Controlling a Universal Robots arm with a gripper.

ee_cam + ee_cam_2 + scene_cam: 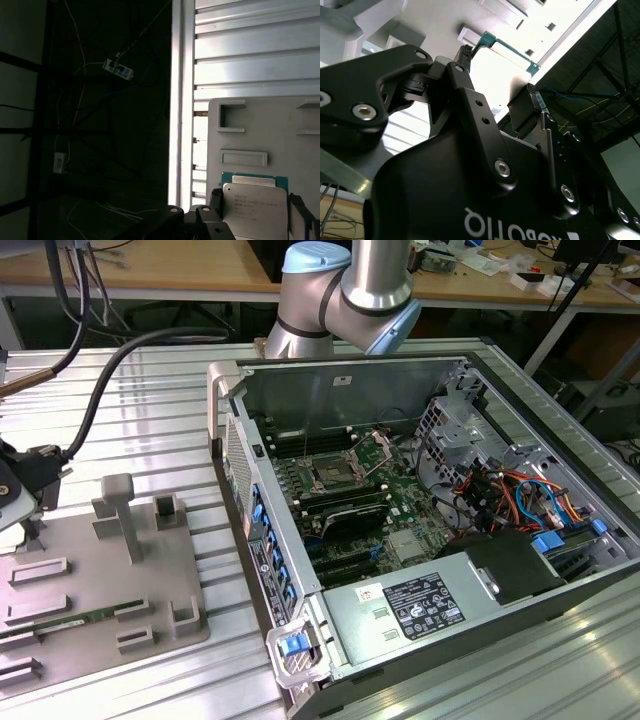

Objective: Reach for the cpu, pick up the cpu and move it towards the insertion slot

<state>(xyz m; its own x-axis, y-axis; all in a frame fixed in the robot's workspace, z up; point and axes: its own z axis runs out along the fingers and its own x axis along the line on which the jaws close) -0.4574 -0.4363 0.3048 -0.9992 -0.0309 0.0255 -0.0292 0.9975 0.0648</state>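
The cpu (254, 209) is a flat silvery square with a thin green rim, lying level over the grey fixture plate (280, 130). My gripper (256, 200) has one black finger against each of its opposite edges and looks shut on it. In the second wrist view the cpu (504, 64) shows bright between the fingertips (463, 54). In the exterior view the gripper's body (12, 492) sits at the far left edge, over that plate. The insertion slot (328, 476), a dark socket with a shiny frame, lies inside the open computer case, near the exterior view's middle.
The grey fixture plate (100, 580) carries raised holders and a long green memory stick (70, 620). The open case (420, 520) has a tall near wall with blue clips. A thick cable (110, 380) runs from the arm (350, 300). The ribbed table's edge (176, 100) lies close by.
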